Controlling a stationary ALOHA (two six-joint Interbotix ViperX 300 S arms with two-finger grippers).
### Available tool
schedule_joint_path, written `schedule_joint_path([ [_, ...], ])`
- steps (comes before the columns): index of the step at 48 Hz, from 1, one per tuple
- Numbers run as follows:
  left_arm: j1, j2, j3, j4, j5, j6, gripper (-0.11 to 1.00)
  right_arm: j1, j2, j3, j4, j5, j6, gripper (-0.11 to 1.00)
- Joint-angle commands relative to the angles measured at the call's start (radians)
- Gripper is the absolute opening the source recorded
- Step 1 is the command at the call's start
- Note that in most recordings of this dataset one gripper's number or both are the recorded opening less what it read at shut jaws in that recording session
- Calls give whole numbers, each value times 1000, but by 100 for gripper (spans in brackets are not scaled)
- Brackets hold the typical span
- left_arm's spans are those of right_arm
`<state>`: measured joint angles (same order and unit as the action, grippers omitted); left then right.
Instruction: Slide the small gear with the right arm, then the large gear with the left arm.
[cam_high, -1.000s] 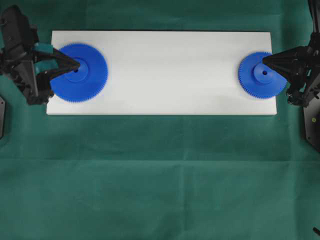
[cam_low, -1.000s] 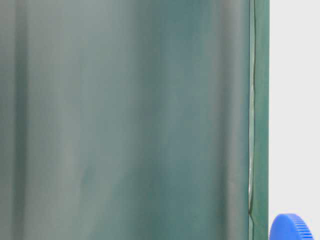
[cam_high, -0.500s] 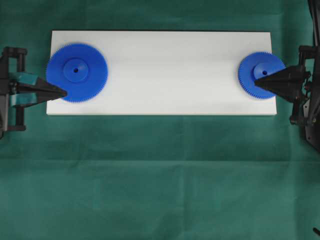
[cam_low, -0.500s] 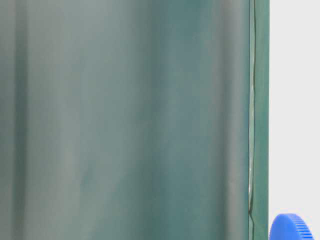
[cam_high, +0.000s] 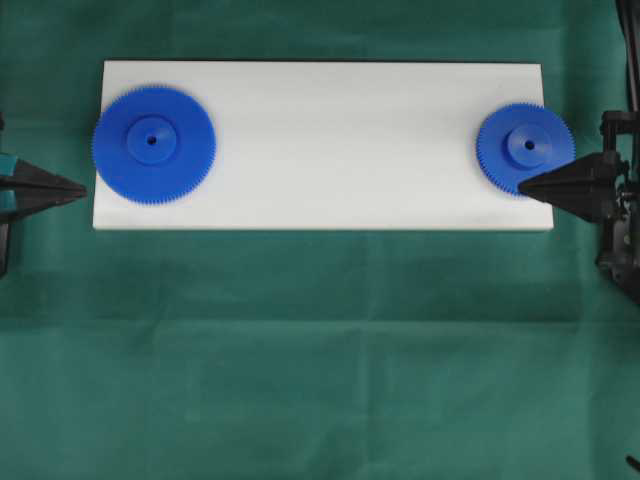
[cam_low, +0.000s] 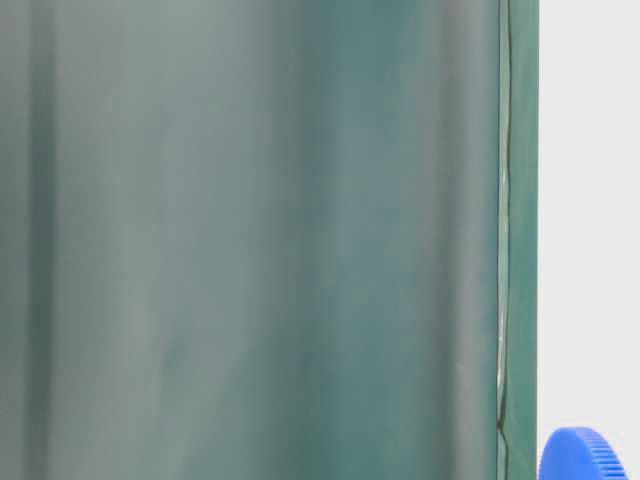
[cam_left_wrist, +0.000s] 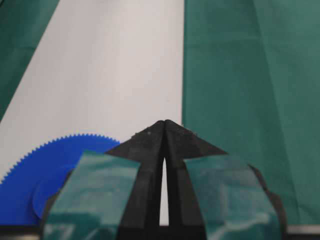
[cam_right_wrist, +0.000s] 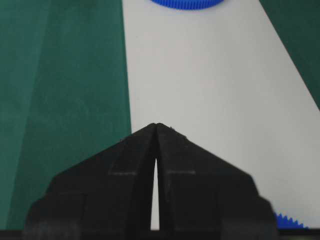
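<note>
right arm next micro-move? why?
Probably draw the right gripper back, away from the small gear. Its jaws are shut to a point just off the gear's lower edge, and the gear sits at the white board's right end.

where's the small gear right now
In the overhead view the small gear lies flat at the right end of the white board, with the shut right hand just at its near edge.

Robot lab bench: green cloth (cam_high: 320, 350), white board (cam_high: 330, 150), green backdrop (cam_low: 250, 240).
</note>
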<state>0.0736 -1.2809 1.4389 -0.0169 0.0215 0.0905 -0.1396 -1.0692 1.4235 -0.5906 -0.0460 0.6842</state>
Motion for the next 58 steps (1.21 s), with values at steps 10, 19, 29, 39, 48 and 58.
schedule_joint_path([
  [10, -2, -8, 11, 0, -2, -43, 0, 3, 5, 8, -18, -12, -5, 50],
  [19, -26, -2, 12, 0, 25, -43, 0, 3, 2, 18, -69, -26, -8, 50],
  [29, -75, 2, 12, 0, 26, -48, 0, 3, 0, 35, -121, -51, -3, 50],
  [39, -66, -15, 14, 0, 29, -48, 0, 3, -48, 44, -120, -26, 9, 50],
  [48, -60, -44, 28, -2, 38, -74, 0, 3, -110, 69, -120, -26, 25, 50],
  [58, -60, -81, 51, 0, 46, -172, 0, 3, -156, 109, -118, -31, 87, 50],
])
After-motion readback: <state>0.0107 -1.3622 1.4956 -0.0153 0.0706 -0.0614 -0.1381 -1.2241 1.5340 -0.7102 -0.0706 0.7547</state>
